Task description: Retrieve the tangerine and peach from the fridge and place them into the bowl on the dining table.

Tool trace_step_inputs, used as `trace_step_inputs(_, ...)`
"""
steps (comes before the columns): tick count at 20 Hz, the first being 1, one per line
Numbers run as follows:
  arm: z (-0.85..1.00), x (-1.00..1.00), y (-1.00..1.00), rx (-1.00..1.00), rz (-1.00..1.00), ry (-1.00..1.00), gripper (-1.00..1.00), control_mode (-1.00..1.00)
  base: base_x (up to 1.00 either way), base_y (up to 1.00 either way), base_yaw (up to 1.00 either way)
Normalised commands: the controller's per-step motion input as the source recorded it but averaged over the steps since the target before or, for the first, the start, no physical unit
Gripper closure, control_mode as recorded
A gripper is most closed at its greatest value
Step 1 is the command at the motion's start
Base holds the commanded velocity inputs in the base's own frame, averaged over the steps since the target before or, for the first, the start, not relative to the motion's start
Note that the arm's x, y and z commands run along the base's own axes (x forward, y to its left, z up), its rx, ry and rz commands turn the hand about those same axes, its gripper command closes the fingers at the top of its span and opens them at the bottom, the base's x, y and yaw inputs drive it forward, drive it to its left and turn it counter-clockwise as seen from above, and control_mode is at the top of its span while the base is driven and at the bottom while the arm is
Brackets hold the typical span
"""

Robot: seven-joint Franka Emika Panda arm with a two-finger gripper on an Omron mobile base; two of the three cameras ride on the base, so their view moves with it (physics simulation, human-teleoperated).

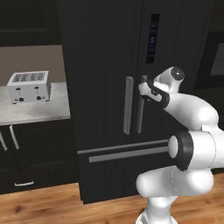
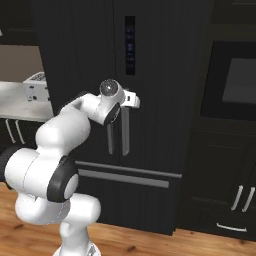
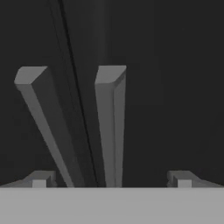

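One fridge (image 1: 105, 87), black, both upper doors shut and the bottom drawer shut, so its inside is hidden; the tangerine and peach cannot be seen. It carries two grey upright bar handles: the left handle (image 1: 128, 105) and the right handle (image 1: 141, 109), side by side at the door seam, plus two long grey horizontal bars (image 1: 127, 151) across the drawer. A narrow dark panel (image 1: 153, 38) with small bluish marks sits high on the right door; nothing on it can be read. One white toaster (image 1: 29, 86) with four slots stands on the grey desk (image 1: 39, 111) to the left. One oven window (image 2: 239, 80) shows in the dark cabinets to the right.

The arm is folded at the elbow and reaches forward, wrist level with the handles' upper ends. The pincer (image 3: 111, 180) stands wide apart, empty, with both handles still ahead of its fingers (image 3: 40, 179)
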Motion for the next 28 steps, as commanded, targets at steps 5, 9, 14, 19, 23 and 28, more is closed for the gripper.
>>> trace_step_inputs(5, -0.17, 0.47, -0.08, 0.00, 0.00, 0.00, -1.00, -1.00, 0.00, 0.00, 0.00)
trace_step_inputs(9, -0.25, 0.49, 0.00, 0.00, 0.00, 0.00, -1.00, -1.00, 0.00, 0.00, 0.00)
trace_step_inputs(14, -0.27, 0.47, 0.00, 0.00, 0.00, 0.00, -1.00, -1.00, 0.00, 0.00, 0.00)
trace_step_inputs(19, -0.19, 0.51, 0.00, 0.00, 0.00, 0.00, -1.00, -1.00, 0.00, 0.00, 0.00)
trace_step_inputs(23, -0.15, 0.54, -0.02, 0.00, 0.00, 0.00, -1.00, -1.00, 0.00, 0.00, 0.00)
trace_step_inputs(28, -0.20, 0.56, -0.06, 0.00, 0.00, 0.00, -1.00, -1.00, 0.00, 0.00, 0.00)
